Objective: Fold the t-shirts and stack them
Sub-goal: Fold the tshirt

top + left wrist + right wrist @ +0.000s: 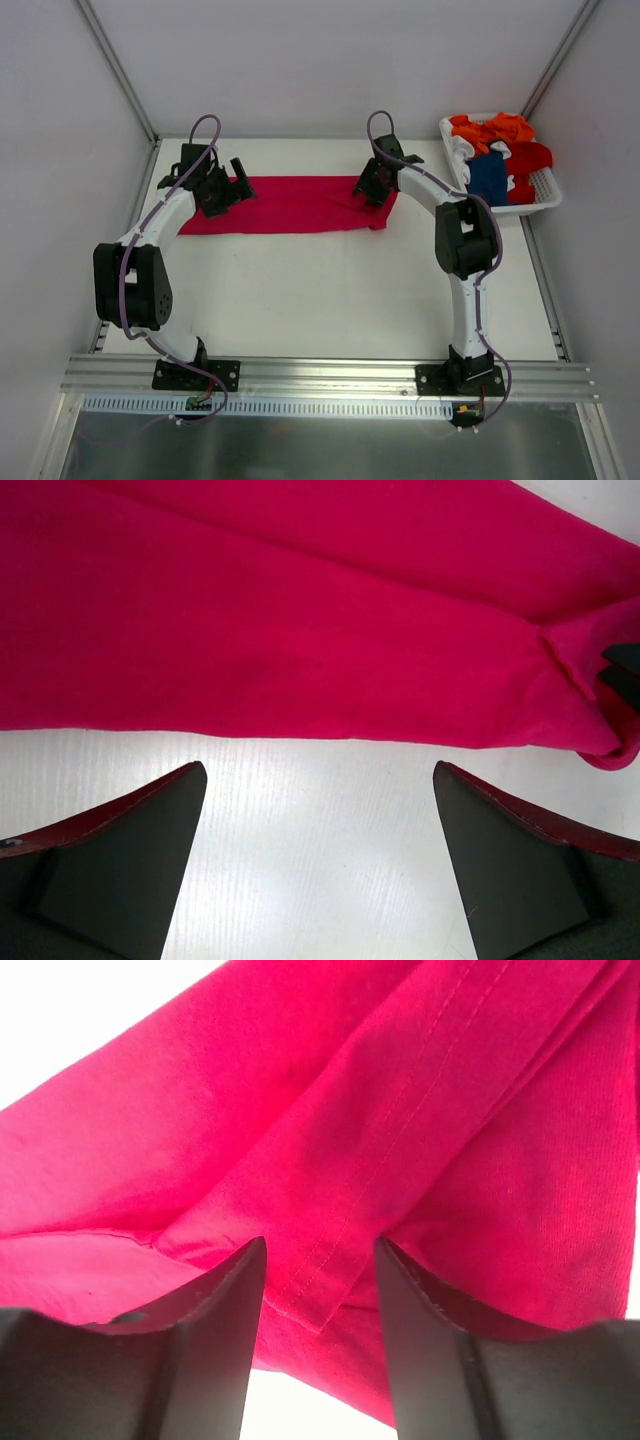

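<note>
The crimson-pink t-shirt [290,203] lies folded into a long flat band across the far part of the table. My left gripper [228,188] sits at its left end, open, with its fingers over bare table just short of the cloth edge [300,630]. My right gripper [372,190] is at the shirt's right end. In the right wrist view its jaws [320,1245] stand partly open, straddling a stitched hem fold of the shirt [340,1260] that fills the gap between the fingers. The orange t-shirt [495,130], red t-shirt [527,158] and dark blue t-shirt [487,178] lie crumpled in the basket.
A white slatted basket [547,188] stands at the far right corner of the table. Grey walls and metal posts close in the table on three sides. A metal rail [330,375] with both arm bases runs along the near edge.
</note>
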Robot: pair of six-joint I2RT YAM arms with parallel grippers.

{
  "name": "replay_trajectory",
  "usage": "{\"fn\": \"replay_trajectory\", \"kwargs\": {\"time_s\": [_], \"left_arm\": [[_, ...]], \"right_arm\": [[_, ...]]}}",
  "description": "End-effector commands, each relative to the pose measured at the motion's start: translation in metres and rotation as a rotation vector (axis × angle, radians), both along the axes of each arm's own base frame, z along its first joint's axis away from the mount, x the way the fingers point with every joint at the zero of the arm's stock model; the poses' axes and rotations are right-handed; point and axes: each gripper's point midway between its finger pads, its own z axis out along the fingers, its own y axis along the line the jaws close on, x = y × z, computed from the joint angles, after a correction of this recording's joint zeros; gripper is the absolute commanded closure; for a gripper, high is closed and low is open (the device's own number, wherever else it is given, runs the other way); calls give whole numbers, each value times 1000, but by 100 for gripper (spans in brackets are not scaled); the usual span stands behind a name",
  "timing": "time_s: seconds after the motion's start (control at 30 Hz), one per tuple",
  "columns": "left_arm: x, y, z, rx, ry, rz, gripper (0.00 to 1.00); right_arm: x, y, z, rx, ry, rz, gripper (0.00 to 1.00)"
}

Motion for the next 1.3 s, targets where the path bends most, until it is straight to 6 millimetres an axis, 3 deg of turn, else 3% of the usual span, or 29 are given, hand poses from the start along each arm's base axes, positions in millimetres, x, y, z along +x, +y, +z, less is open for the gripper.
{"fn": "replay_trajectory", "kwargs": {"time_s": [0.0,0.17,0.27,0.4,0.57,0.73,0.87,1.07,1.27], "left_arm": [[0,-3,17,-17,-46,-10,1],[0,-2,17,-13,-48,-10,1],[-1,-1,19,-4,-55,-12,1],[-2,1,22,-1,-63,-7,1],[-4,-1,20,-13,-54,-4,1],[-4,-1,21,-10,-58,-5,1],[-6,-1,21,-15,-56,-2,1],[-7,-1,19,-16,-52,-5,1],[-8,-2,-7,-24,2,11,3]], "right_arm": [[13,4,12,13,-44,-32,52],[13,5,8,14,-42,-27,66],[11,8,13,22,-30,-17,62],[-1,4,16,14,1,-13,46],[-18,7,6,24,33,-7,44],[-12,11,-1,26,35,0,58],[-3,13,3,26,13,-5,85],[8,17,24,40,-39,2,96],[20,24,40,69,-75,22,99]]}}
